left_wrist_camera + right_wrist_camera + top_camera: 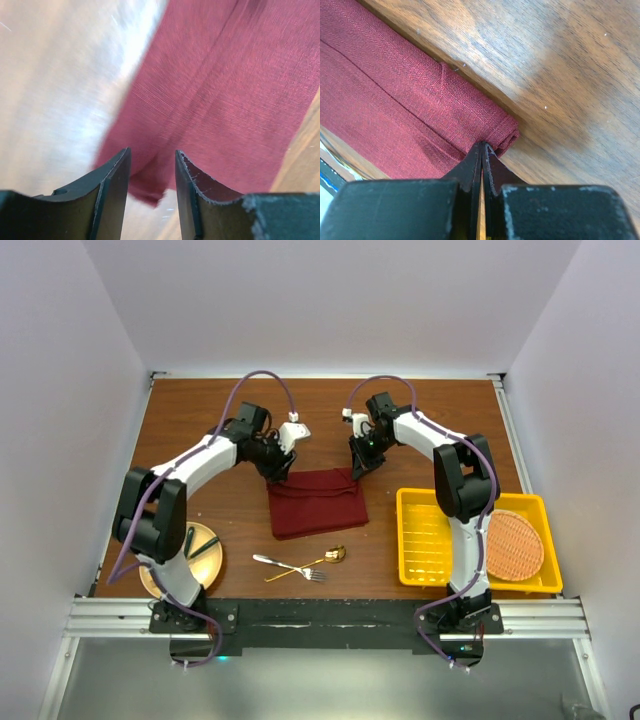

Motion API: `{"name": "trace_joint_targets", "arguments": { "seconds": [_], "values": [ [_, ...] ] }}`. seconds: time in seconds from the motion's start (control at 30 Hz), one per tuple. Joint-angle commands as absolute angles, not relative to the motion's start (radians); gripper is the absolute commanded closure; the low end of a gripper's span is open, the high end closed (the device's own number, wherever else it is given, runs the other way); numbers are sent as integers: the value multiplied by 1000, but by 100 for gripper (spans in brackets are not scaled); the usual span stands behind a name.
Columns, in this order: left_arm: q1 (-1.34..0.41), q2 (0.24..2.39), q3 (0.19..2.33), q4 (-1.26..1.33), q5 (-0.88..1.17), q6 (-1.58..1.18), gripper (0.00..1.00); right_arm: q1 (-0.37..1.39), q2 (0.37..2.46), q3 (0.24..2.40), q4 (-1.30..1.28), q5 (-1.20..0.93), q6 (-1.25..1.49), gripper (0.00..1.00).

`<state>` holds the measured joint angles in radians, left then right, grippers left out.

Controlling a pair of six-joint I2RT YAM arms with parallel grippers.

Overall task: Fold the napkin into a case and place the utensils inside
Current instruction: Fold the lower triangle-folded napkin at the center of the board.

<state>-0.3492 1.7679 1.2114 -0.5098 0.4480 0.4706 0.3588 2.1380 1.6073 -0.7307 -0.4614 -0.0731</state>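
While both arms reach across the wooden table point(200, 420), the napkin point(318, 502) lies at its centre, folded into a maroon rectangle with a crease running along its length. The left gripper point(281, 473) sits at the cloth's 11 o'clock corner. In its wrist view its fingers point(112, 185) stand apart with the corner of the fabric filling the gap between them; that view is blurred, and contact cannot be made out. The right gripper point(358, 470) meets the 1 o'clock corner, and its wrist view shows the jaws pressed together, tips touching the rolled edge of the cloth. Whether any fabric is caught there cannot be told.

At 6 o'clock from the napkin, near but apart from it, the silver fork point(272, 561) and the gold spoon point(335, 555) lie crossed on the bare wood. A yellow tray point(425, 540) sits at 4 o'clock, holding a round orange woven mat point(515, 543). At 8 o'clock, by the left arm's base, a gold plate point(207, 566) carries dark green-handled cutlery point(196, 542).
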Motion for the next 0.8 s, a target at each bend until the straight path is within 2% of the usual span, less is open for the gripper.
{"name": "trace_joint_targets", "arguments": {
  "seconds": [0.0,0.23,0.6,0.77],
  "values": [
    [-351,1694,1206,-440,459,702,55,360,2123,1646,-744,-453,-98,100],
    [-414,1671,1146,-482,463,975,52,360,2132,1660,-747,-449,-94,100],
    [-483,1704,1072,-466,357,1158,51,360,2132,1664,-750,-448,-89,100],
    [-489,1721,1077,-480,350,1196,48,360,2132,1661,-752,-448,-87,100]
  ]
}}
